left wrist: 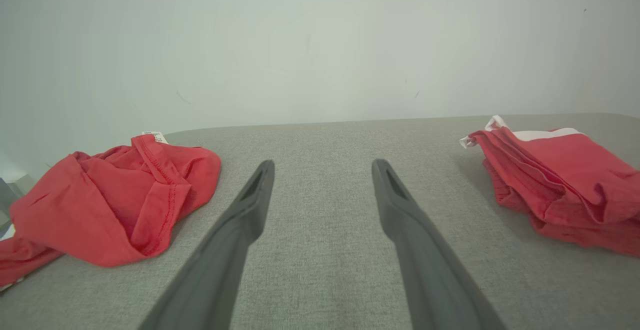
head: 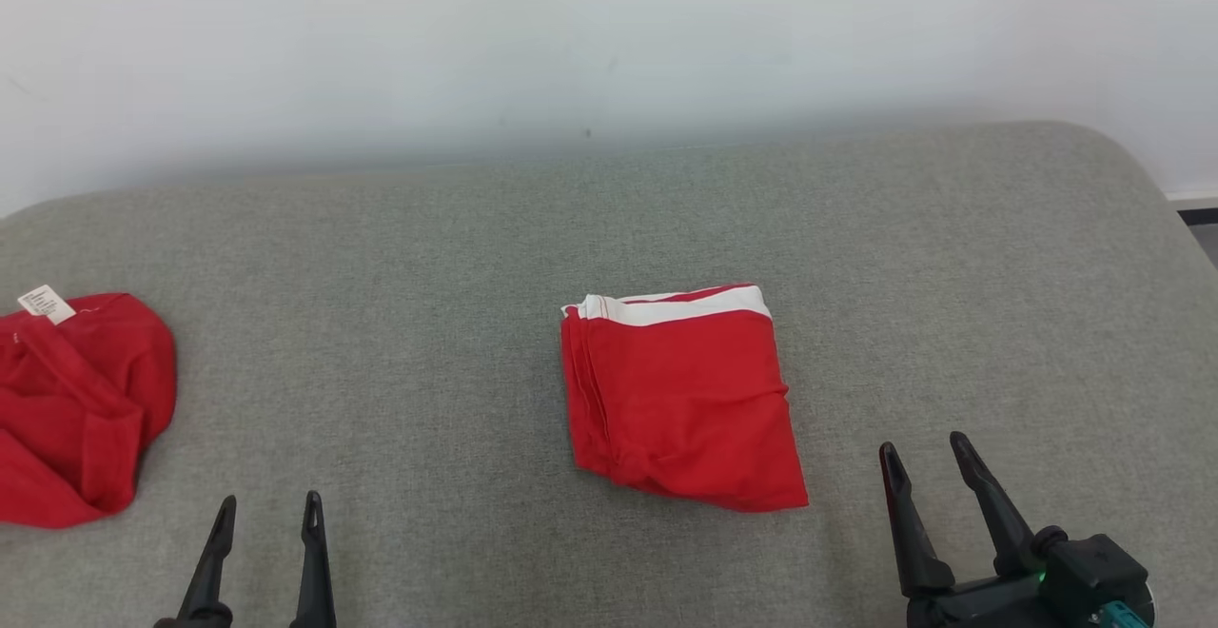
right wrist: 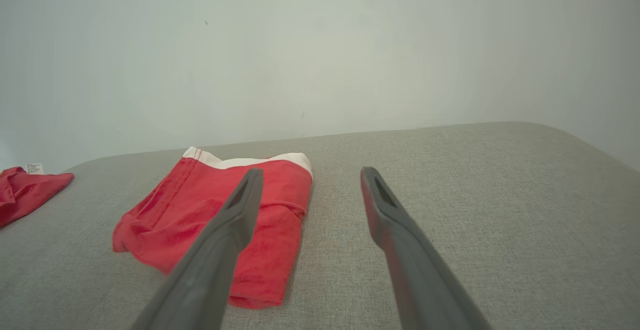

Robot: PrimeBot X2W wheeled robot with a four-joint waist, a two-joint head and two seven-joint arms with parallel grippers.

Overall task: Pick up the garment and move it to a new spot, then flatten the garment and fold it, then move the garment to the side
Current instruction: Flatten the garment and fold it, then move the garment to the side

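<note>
- red folded garment [head: 680, 400] lies flat on the grey fabric surface [head: 428, 257], just toward 5 o'clock from the middle of the head view.
- folded into a rough rectangle. white waistband [head: 676, 307] runs along its 12 o'clock edge, stacked layer edges show down its 9 o'clock side, and the 6 o'clock edge is slanted and a bit puffy.
- second red garment [head: 76, 409] sits crumpled at the surface's 9 o'clock edge, partly cut off by the frame. white label [head: 45, 304] sticks out at its 11 o'clock corner.
- the two garments are well apart, with bare grey fabric between them.
- left gripper [head: 266, 509] is at 7 o'clock in the head view, jaws wide and holding nothing. it points at the bare strip between the two garments and touches neither.
- right gripper [head: 923, 457] is at 4 o'clock in the head view, jaws wide and holding nothing. it is off the folded garment's 4 o'clock corner, near it but clear of it.
- in the right wrist view one finger overlaps the folded garment in the picture. the head view shows a gap, so no contact.
- pale wall [head: 571, 38] runs behind the surface at 12 o'clock.
- the surface's corner at 2 o'clock is rounded.
</note>
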